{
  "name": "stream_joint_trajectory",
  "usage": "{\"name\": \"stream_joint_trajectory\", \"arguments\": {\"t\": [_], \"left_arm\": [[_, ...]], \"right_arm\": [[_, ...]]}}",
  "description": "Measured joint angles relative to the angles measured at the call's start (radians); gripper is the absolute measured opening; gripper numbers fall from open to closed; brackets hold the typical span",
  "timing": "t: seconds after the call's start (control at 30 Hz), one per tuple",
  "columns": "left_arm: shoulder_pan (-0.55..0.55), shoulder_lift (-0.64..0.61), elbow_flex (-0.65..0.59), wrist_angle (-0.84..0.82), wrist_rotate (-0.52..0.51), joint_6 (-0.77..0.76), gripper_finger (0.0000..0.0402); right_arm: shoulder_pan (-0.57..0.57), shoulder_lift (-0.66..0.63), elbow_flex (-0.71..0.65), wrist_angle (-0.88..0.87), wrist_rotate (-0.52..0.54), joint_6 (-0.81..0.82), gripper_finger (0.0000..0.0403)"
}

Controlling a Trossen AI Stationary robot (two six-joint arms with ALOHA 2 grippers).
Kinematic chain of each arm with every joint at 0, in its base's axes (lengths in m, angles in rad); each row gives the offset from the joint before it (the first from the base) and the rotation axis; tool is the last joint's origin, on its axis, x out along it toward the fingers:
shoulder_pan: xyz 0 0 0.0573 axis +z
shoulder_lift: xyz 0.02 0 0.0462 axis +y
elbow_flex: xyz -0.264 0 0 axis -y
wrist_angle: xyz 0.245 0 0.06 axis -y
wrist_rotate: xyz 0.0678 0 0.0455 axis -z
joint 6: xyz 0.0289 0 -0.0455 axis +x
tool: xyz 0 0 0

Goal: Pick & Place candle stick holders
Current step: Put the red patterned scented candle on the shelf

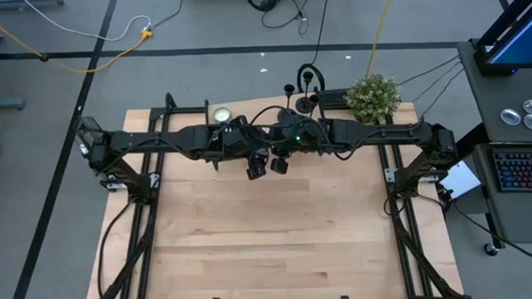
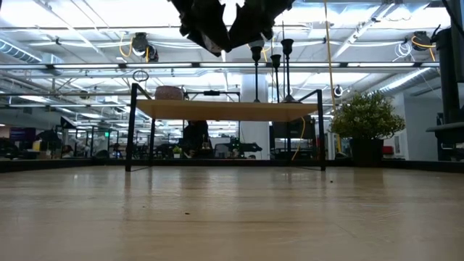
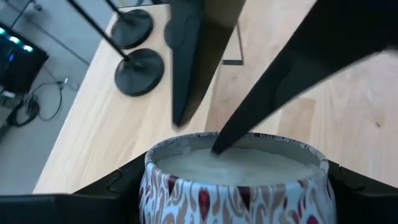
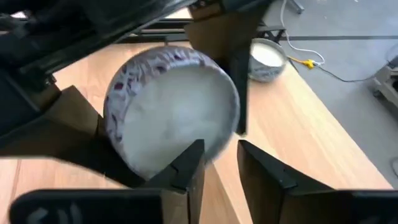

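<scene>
Both arms hang high over the far middle of the wooden surface (image 1: 269,238), their wrists nearly meeting. The left gripper (image 3: 230,186) is clamped around a patterned candle tin (image 3: 233,183), a round tin with a red-and-white swirl wall and pale wax inside, held by its sides and tilted so the open top faces the right gripper. The right gripper (image 4: 217,158) faces that same tin from the other side; its two dark fingers (image 4: 186,165) stand slightly apart with the rim between them. It reads to me like a hand-over or a release, though which way it goes I cannot tell.

The candle stick holders (image 3: 140,68) are not in either gripper. They stand upright on their round black bases at the far edge of the surface, close together; from table height their thin stems and small cups rise against the bright ceiling, and from above they sit just beside the potted plant (image 1: 373,97). A second candle tin (image 1: 221,113) rests at the far edge too, toward the left arm's side.

So the holders appear untouched, and I judge that picking them up waits until the tin is dealt with
</scene>
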Motion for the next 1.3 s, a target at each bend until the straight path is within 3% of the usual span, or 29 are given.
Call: {"name": "stream_joint_trajectory", "arguments": {"t": [0.37,0.63,0.8,0.9,1.07,1.3], "left_arm": [[0.0,-0.002,-0.005,0.008,-0.103,-0.183,0.0284],[-0.005,-0.001,-0.179,0.312,-0.311,-0.376,0.0292],[-0.004,0.001,-0.28,0.519,-0.443,-0.465,0.0285],[0.006,0.048,-0.308,0.558,-0.526,-0.477,0.0297],[0.055,0.132,-0.302,0.601,-0.455,-0.501,0.031],[0.084,0.137,-0.285,0.615,-0.394,-0.471,0.0266]], "right_arm": [[-0.008,-0.107,-0.003,-0.18,0.145,-0.029,0.0097],[-0.009,-0.175,-0.002,-0.337,0.144,0.016,0.0095],[-0.009,-0.207,-0.025,-0.353,0.141,0.021,0.0094],[-0.008,-0.238,-0.068,-0.338,0.14,0.006,0.0096],[-0.008,-0.297,-0.152,-0.303,0.139,0.005,0.0094],[-0.006,-0.392,-0.261,-0.236,0.098,0.035,0.0096]]}}
